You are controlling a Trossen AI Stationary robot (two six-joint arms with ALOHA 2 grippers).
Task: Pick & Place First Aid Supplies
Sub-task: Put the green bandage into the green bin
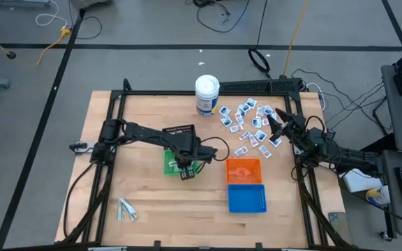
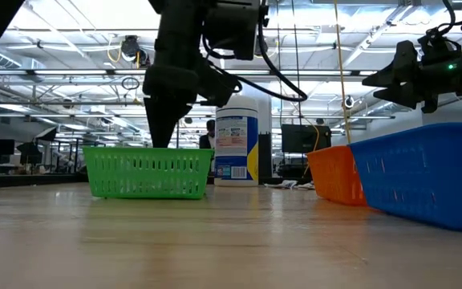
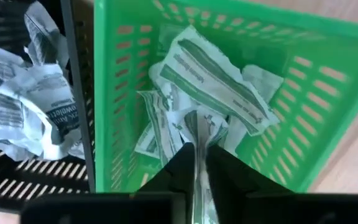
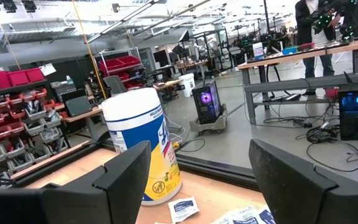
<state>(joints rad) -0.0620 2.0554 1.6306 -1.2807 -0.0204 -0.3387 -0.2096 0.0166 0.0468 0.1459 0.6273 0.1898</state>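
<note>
From above, the wooden worktop (image 1: 152, 202) holds a green basket (image 1: 171, 162) near its middle. The left hand (image 1: 187, 171) hangs right over this basket. Beside the green basket sits an orange basket (image 1: 243, 169), and a blue basket (image 1: 246, 198) touches the orange one on the side away from the canister. A white canister (image 1: 206, 95) stands farther back from the green basket. A heap of small white and blue packets (image 1: 248, 125) lies between the canister and the right hand (image 1: 276, 125). The right hand floats at the edge of that heap, well apart from the green basket. Two pale strips (image 1: 126, 210) lie alone by the worktop's near edge, away from the green basket.

From the low view, the left hand (image 2: 163, 128) points down into the green basket (image 2: 147, 172). The canister (image 2: 237, 140) stands behind the basket. The orange basket (image 2: 335, 174) and blue basket (image 2: 423, 181) sit off to one side. The right hand (image 2: 375, 80) is up high above them.

In the left wrist view, the left hand (image 3: 196, 163) has its fingers nearly together, pinching a thin wrapped strip (image 3: 199, 134) inside the green basket (image 3: 316, 93). More crumpled packets (image 3: 210, 81) lie in the basket. A black basket (image 3: 36, 174) next to it also holds packets.

In the right wrist view, the right hand (image 4: 197, 165) is wide open and holds nothing. The canister (image 4: 143, 143) stands ahead, with a packet (image 4: 184, 208) lying at its foot.
</note>
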